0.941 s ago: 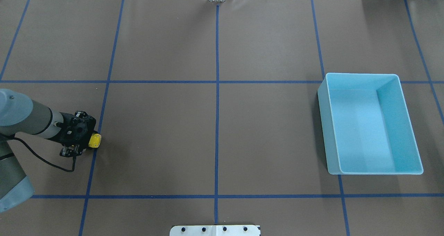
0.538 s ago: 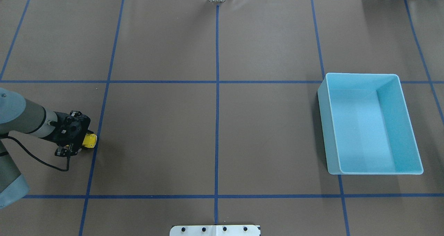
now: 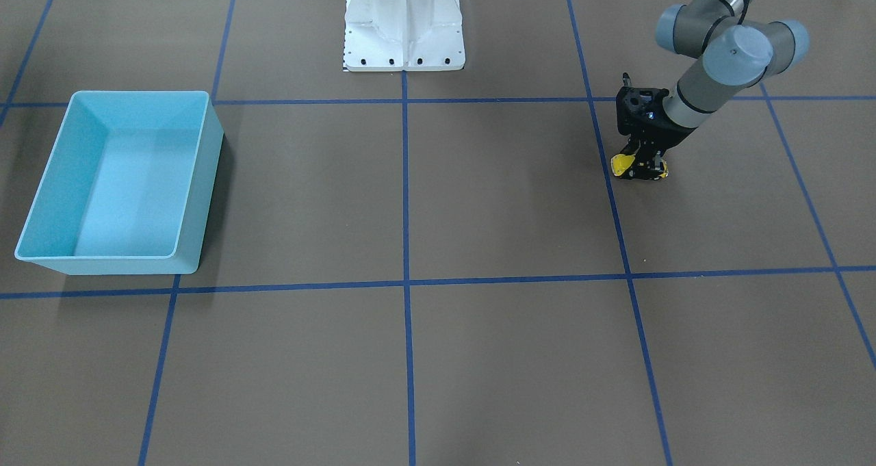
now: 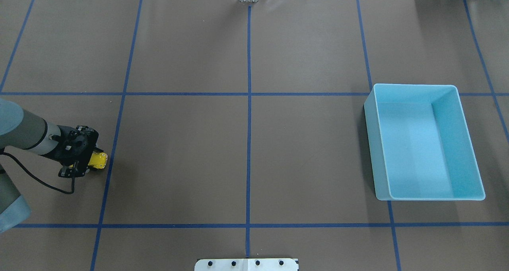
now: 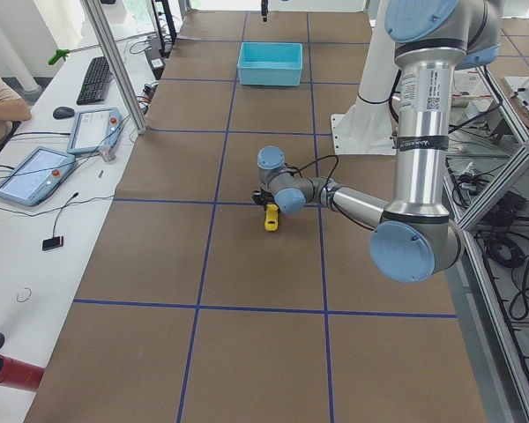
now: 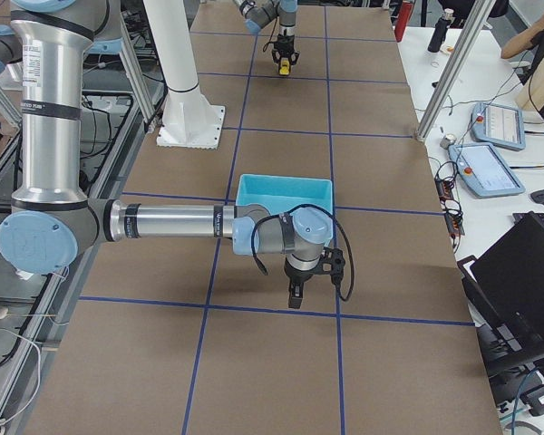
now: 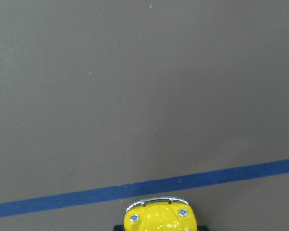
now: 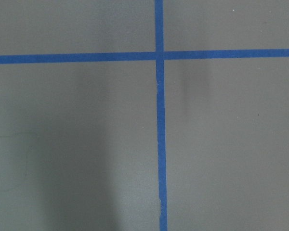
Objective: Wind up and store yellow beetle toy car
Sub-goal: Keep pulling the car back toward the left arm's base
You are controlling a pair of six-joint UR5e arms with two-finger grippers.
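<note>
The yellow beetle toy car (image 4: 99,160) stands on the brown table near the left edge, just left of a blue tape line. My left gripper (image 4: 85,162) is down at the table and shut on the car, whose nose sticks out beyond the fingers. The car also shows in the front-facing view (image 3: 621,165) and at the bottom of the left wrist view (image 7: 159,217). The light-blue bin (image 4: 413,85) stands empty at the far right. My right gripper (image 6: 293,297) shows in the exterior right view and at the top edge of the left view, pointing down near the bin (image 6: 284,192); I cannot tell whether it is open or shut.
Blue tape lines (image 4: 249,104) divide the brown table cover into squares. The white robot base (image 3: 404,21) stands at the table's robot side. The right wrist view shows only a tape crossing (image 8: 159,54). Operators' desks with tablets (image 5: 35,172) lie beyond the far edge.
My left gripper has slid left and slightly away from the robot along the table, taking the yellow car with it. The bin has not moved.
</note>
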